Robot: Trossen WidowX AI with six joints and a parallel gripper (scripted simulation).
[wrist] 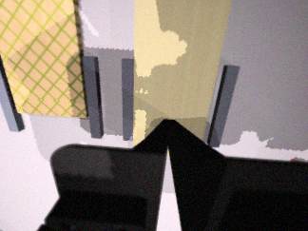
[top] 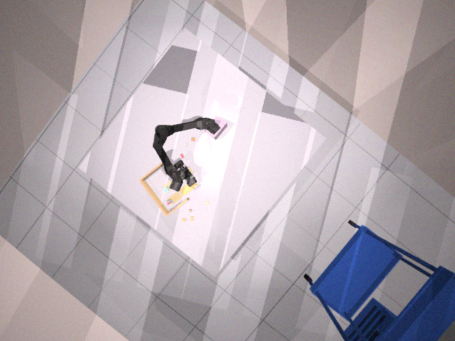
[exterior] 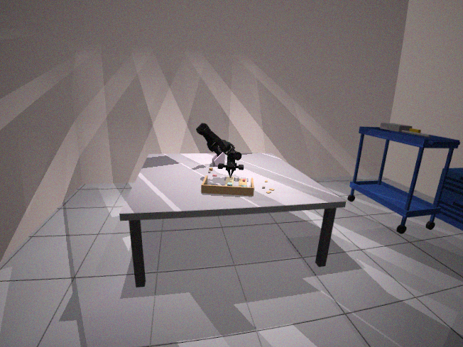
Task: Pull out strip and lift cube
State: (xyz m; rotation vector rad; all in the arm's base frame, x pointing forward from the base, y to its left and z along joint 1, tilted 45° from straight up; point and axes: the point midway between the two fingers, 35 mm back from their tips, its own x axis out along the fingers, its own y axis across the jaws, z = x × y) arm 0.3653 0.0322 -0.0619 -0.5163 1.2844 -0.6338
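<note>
My gripper (wrist: pixel 168 125) (exterior: pixel 230 176) is shut and empty, pointing down over the open side of the wooden tray (top: pixel 153 197) (exterior: pixel 227 189). In the wrist view the fingertips overlap the near part of a plain yellow strip (wrist: pixel 195 36); whether they touch it cannot be told. A strip with a green crosshatch (wrist: pixel 45 41) (top: pixel 188 189) lies to its left in the wrist view. In the top view, a turquoise piece (top: pixel 165 190) and a red piece (top: pixel 169 203) lie at the strips' far ends inside the tray. No cube label is readable, and the arm hides part of the strips.
Short dark rails (wrist: pixel 93 98) (wrist: pixel 127 98) (wrist: pixel 224 105) stand beside the strips. Small loose pieces lie outside the tray, including an orange one (top: pixel 192 139), a red one (top: pixel 181 155) and tan ones (top: pixel 183 220). A blue trolley (top: pixel 353 268) (exterior: pixel 413 206) stands off the table.
</note>
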